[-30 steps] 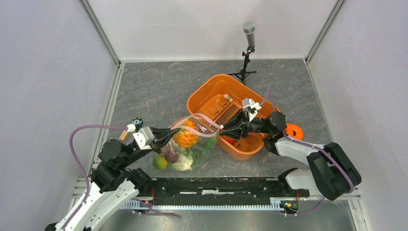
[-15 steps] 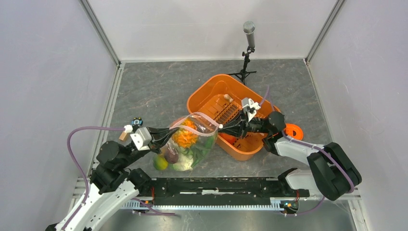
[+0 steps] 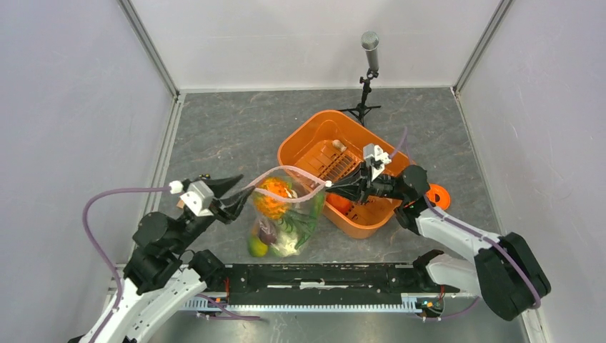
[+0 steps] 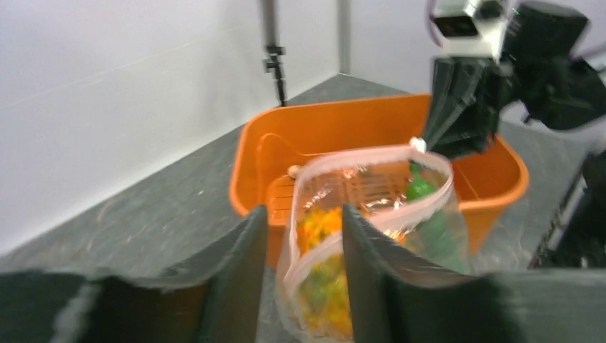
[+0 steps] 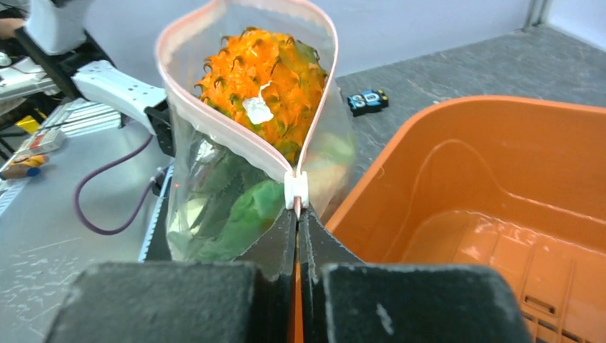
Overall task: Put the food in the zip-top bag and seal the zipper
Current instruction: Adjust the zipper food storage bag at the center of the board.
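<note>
Hanging by one corner, the bag [image 3: 282,214] is pinched just at the tips of the right gripper [image 5: 296,214], whose jaws are clamped tight right under the white slider [image 5: 296,187]. The mouth gapes wide beyond those fingertips, and the zipper [image 4: 371,148] is unsealed along its whole length. The pineapple [image 5: 261,78] sits high in the opening, with green leaves [image 5: 236,207] below it and a purple fruit [image 3: 266,230] and the mango [image 3: 259,248] at the bottom. The left gripper [image 4: 304,211] is released, its jaws spread apart. The bag's near end lies in the gap ahead of them without being clamped. With only one corner held, the loaded bag could likely swing, tilt or slip out of the pinch. The pineapple may also prop the mouth apart and stop the strip from closing. Right beside the right gripper stands the orange basket [image 3: 296,139]. A small pale piece [image 3: 336,146] and an orange piece [image 3: 341,206] lie in it, not yet bagged.
</note>
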Motion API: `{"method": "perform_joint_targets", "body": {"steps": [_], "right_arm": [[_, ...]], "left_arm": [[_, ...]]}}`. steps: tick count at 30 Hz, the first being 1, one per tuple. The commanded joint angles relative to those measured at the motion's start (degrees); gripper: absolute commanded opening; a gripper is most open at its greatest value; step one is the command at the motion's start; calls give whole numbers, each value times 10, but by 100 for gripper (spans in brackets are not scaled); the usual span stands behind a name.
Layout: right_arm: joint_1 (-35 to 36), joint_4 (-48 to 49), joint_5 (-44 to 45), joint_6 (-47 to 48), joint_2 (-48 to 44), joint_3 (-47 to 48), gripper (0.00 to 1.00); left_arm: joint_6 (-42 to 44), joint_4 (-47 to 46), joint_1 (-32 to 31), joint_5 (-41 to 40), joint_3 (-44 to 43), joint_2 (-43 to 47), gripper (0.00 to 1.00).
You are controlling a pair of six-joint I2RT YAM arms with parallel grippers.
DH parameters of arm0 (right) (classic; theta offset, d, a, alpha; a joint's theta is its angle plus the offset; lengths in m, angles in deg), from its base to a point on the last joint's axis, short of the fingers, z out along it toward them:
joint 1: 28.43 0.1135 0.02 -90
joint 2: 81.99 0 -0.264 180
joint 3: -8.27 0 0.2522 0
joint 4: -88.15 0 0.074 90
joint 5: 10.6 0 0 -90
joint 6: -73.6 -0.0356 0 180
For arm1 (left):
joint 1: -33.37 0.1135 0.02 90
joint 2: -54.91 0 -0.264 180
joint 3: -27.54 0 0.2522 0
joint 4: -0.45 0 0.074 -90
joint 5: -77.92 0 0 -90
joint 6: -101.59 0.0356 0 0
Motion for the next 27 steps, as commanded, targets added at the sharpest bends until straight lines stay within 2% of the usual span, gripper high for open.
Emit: {"method": "perform_joint_targets", "body": {"steps": [1, 2, 7, 12, 14, 18, 22, 24, 27], "right_arm": [[11, -263, 62, 175, -50, 72, 0], [15, -292, 67, 192, -54, 81, 0], [61, -362, 76, 239, -55, 117, 0], [89, -397, 87, 261, -66, 162, 0], [99, -401, 88, 274, -68, 169, 0], [125, -418, 102, 289, -74, 178, 0], [144, -442, 113, 306, -79, 191, 0], [149, -452, 124, 312, -76, 197, 0], [157, -468, 128, 323, -75, 209, 0]], "left_arm": [[-22, 98, 1, -154, -87, -2, 62], [-18, 111, 1, -155, -94, -4, 72], [25, 141, 1, -89, -150, -62, 100], [108, 237, 1, 51, -271, -217, 100], [151, 258, 1, 79, -299, -263, 100], [205, 262, 0, 139, -331, -318, 100], [263, 308, 1, 234, -382, -369, 100], [290, 360, 1, 278, -413, -397, 100], [316, 421, 1, 292, -448, -435, 100]]}}
